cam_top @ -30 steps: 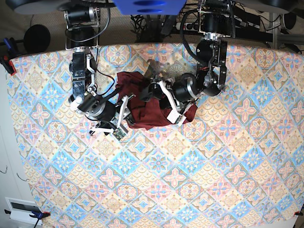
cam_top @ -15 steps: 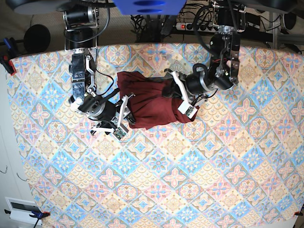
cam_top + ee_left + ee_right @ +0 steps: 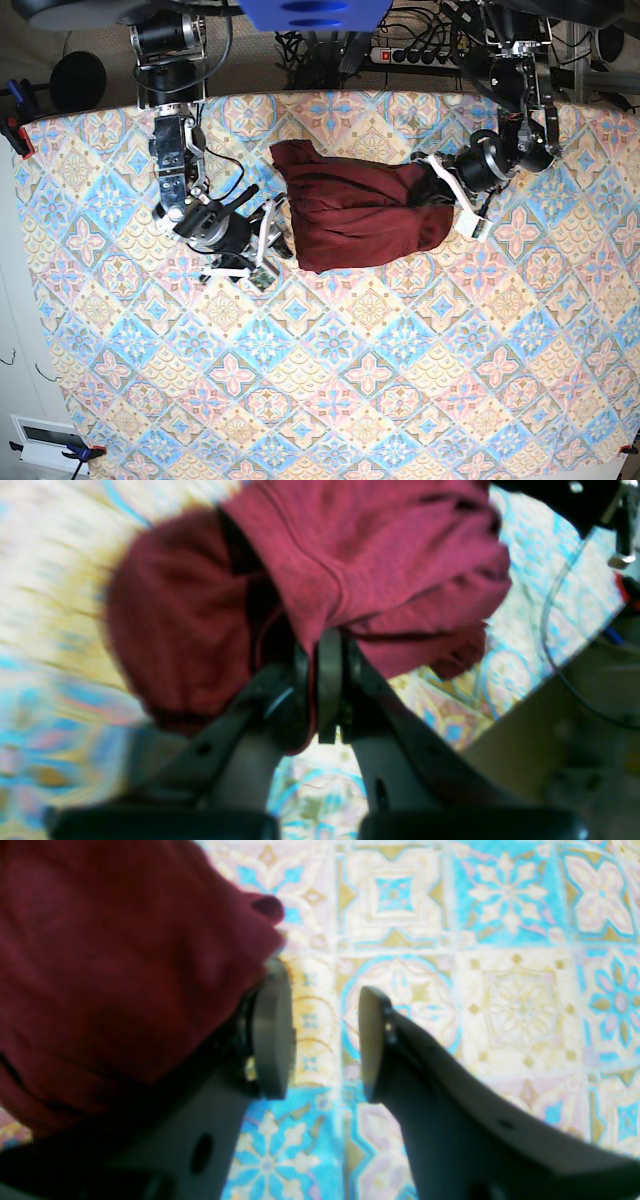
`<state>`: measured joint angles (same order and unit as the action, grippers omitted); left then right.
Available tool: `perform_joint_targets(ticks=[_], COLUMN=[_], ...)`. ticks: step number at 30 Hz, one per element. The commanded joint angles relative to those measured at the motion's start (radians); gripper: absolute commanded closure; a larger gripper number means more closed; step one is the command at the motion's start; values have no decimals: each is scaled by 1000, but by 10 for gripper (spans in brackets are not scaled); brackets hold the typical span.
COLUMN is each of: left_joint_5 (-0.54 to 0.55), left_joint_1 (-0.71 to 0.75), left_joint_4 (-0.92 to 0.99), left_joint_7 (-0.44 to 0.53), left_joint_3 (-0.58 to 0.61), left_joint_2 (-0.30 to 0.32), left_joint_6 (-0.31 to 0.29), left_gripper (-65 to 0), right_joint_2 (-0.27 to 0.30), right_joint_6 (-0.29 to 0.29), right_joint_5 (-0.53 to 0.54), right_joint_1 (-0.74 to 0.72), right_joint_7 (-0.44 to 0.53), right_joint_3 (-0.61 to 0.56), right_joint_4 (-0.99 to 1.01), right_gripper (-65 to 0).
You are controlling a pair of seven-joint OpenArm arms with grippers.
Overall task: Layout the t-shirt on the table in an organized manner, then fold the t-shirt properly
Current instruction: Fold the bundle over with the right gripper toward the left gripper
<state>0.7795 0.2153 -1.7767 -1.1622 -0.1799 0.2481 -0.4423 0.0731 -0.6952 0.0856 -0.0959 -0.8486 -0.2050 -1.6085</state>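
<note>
The dark maroon t-shirt point(image 3: 360, 215) lies bunched in a wide lump on the far half of the patterned table point(image 3: 350, 380). At the lump's right end my left gripper point(image 3: 438, 192) is shut on a fold of its cloth. The left wrist view shows the t-shirt point(image 3: 360, 555) pinched in the left gripper point(image 3: 327, 680), fabric spilling over both fingers. My right gripper point(image 3: 272, 232) stands open at the lump's left edge. In the right wrist view the right gripper point(image 3: 322, 1035) holds nothing, bare tablecloth showing in the gap; one finger point(image 3: 272, 1030) rests against the t-shirt point(image 3: 110, 970).
A power strip and cables point(image 3: 420, 50) run behind the table's far edge. Clamps point(image 3: 15, 125) grip the far left corner, and another clamp point(image 3: 85, 452) holds the near left corner. A white box point(image 3: 45, 440) sits off the table at the lower left.
My left gripper shut on the t-shirt and pulled its end rightward, stretching the lump wider and shifting it right. The right gripper stayed open, moving slightly along the left edge.
</note>
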Motion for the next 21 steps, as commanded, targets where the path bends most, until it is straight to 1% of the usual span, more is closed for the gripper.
perform_joint_targets(ticks=[1,5,6,11,13,15,17,21], left_joint_5=[16,19,19,21,21,24,22,22], left_joint_1=[-29,-57,-58,-57,-60,-63,-57,-30], left_joint_4=[21,105,110,110,110,107,80,13], left_joint_7=[18,18,18,15,-11,-37,-40,-49], left_joint_3=[-5,-5,-5,-3,3,18,29,23], left_joint_2=[6,4,4,9,10,10,12,12], left_joint_6=[-2,1,1,1,1,1,0,0], left_gripper=[0,0,-15,-176,-246,-296,-314,-295], right_joint_2=[-3,-3,-3,-3,-5,-5,-5,-5], right_joint_6=[-3,-3,-3,-3,-3,-3,-3,-3], right_joint_5=[23,23,23,21,21,23,24,24], right_joint_1=[-20,-20,-20,-25,-49,-57,-57,-57], right_joint_7=[25,27,27,27,28,28,36,39], right_joint_3=[-23,-80,-87,-101,-109,-100,-86,-81], right_joint_4=[-22,-23,-23,-17,-19,-26,-54,-118], right_gripper=[-210,-210,-210,-210,-210,-210,-210,-210])
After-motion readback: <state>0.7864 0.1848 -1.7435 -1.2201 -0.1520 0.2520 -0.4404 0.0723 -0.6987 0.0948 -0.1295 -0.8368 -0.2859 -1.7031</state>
